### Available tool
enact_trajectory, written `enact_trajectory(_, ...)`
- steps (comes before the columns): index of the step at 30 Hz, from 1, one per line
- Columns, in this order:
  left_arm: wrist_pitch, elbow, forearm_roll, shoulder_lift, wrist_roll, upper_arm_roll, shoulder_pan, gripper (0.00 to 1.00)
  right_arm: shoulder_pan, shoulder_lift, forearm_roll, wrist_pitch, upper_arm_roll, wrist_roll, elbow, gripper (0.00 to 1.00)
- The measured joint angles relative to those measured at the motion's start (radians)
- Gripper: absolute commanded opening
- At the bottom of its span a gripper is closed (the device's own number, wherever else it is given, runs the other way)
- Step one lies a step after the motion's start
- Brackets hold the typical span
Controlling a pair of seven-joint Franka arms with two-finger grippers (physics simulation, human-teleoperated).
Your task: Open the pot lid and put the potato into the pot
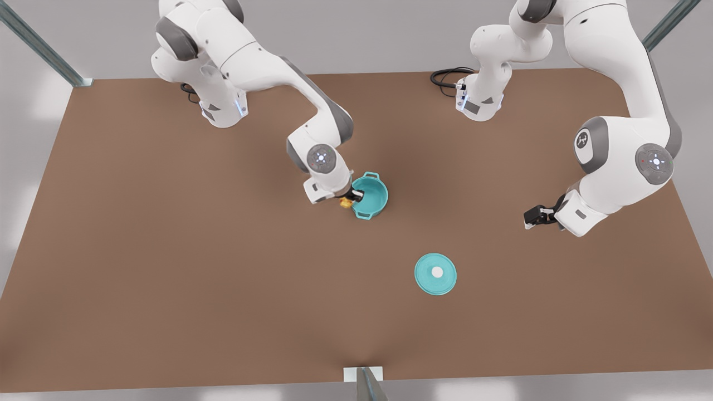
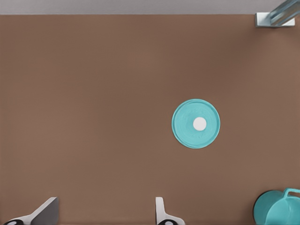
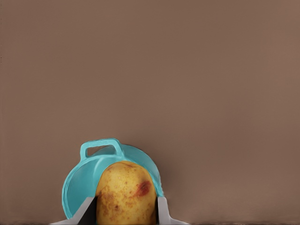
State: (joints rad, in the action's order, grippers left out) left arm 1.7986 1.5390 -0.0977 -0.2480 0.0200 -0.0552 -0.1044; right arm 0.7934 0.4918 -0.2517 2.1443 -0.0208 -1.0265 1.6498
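Observation:
The teal pot (image 1: 371,196) stands lidless near the table's middle, also seen as pot (image 3: 83,180) and pot (image 2: 279,209). My right gripper (image 1: 350,199), on the arm at the front view's left, is shut on the potato (image 1: 346,203), held just at the pot's rim. Up close, the yellowish potato (image 3: 125,194) with a red patch sits between the fingers (image 3: 162,209). The pot lid (image 1: 435,273) lies flat on the table, knob up, away from the pot; it shows as lid (image 2: 196,123). My left gripper (image 1: 532,216) hangs open at the front view's right, fingers (image 2: 160,212) wide apart.
A black cable (image 1: 447,76) coils beside the arm base at the back. A metal post bracket (image 1: 363,374) stands at the table's front edge, seen as bracket (image 2: 275,18). Bare brown table (image 1: 167,250) spreads around the pot and lid.

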Motion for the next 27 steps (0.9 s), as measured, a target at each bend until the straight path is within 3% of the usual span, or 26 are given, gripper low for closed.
enact_trajectory(6, 0.001, -0.001, 0.0, 0.0, 0.014, 0.0, 0.001, 1.0, 0.054, 0.074, -0.015, -0.006, -0.001, -0.082, -0.066, 0.53)
enact_trajectory(12, 0.0, -0.004, 0.002, 0.0, 0.022, 0.0, -0.002, 1.0, 0.157, 0.165, -0.045, -0.003, -0.098, -0.148, -0.124, 0.53)
enact_trajectory(13, 0.001, -0.006, 0.003, 0.0, 0.022, 0.0, -0.003, 1.0, 0.16, 0.167, -0.047, -0.003, -0.101, -0.157, -0.129, 0.96)
enact_trajectory(14, 0.001, -0.007, 0.003, 0.0, 0.022, 0.0, -0.004, 1.0, 0.161, 0.168, -0.049, -0.004, -0.102, -0.165, -0.131, 1.0)
enact_trajectory(19, 0.003, -0.007, 0.002, 0.0, 0.022, 0.0, -0.001, 1.0, 0.162, 0.138, -0.052, -0.014, -0.147, -0.199, -0.138, 1.0)
enact_trajectory(22, 0.004, -0.008, 0.001, 0.0, 0.023, 0.0, -0.001, 1.0, -0.029, -0.049, 0.0, -0.134, -0.29, -0.162, -0.135, 1.0)
enact_trajectory(25, 0.004, -0.011, 0.0, -0.009, 0.023, -0.001, 0.003, 1.0, -0.353, -0.153, 0.124, -0.278, -0.321, -0.02, -0.133, 1.0)
enact_trajectory(27, 0.004, -0.012, -0.001, -0.011, 0.023, -0.001, 0.002, 1.0, -0.439, -0.167, 0.172, -0.34, -0.322, 0.08, -0.13, 1.0)
